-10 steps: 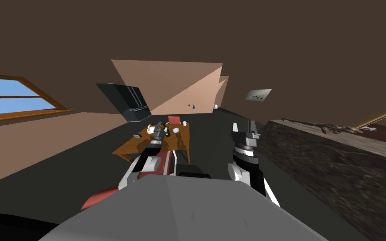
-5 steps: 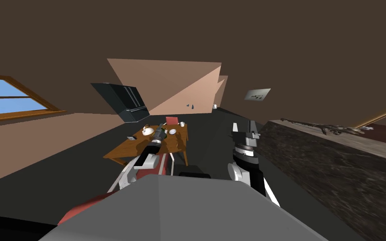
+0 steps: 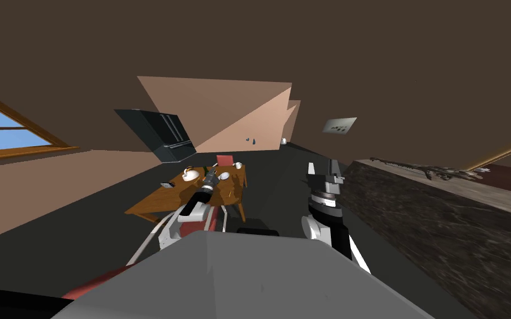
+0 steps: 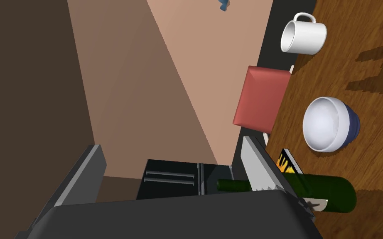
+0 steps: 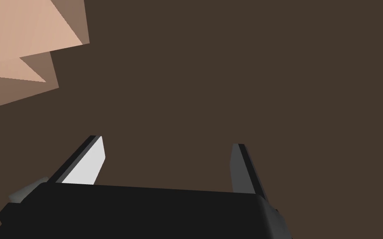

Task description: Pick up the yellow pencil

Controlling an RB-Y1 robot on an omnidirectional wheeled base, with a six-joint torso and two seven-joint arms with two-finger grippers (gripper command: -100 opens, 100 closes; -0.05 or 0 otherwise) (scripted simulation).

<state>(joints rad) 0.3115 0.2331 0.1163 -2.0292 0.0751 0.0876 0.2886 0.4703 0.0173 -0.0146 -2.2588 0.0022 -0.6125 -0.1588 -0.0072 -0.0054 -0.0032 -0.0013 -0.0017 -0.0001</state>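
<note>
room: brown walls, dark floor, window [image 3: 5, 130] off to the left, dark cabinet [image 4: 178, 178] with two bar handles against the far wall.
wooden desk [image 3: 154, 202]: straight ahead, left of centre; red chair [image 4: 261, 98] at its far edge.
marbled desk [image 3: 443, 221]: long and dark, along the right side.
writing: none legible. A small flat item with a yellow-orange and black print [image 4: 288, 162] lies just beside the bottle; the print can't be read.
on the wooden desk: white mug [image 4: 303, 37] upright, mouth up; bowl [image 4: 327, 123], white inside and blue outside, upright, between mug and bottle; green bottle [image 4: 323, 193] standing upright.
left gripper [image 4: 170, 143]: out over the wooden desk, released, fingers spread wide, holding nothing. One finger [image 4: 261, 170] overlaps the bottle's neck in the wrist view; can't tell whether it touches.
right gripper [image 5: 167, 141]: raised in front of the body, right of the wooden desk, near the end of the marbled desk; released, fingers apart, nothing between them.
yellow pencil: can't pick it out; too small to tell among the things on the wooden desk.
</note>
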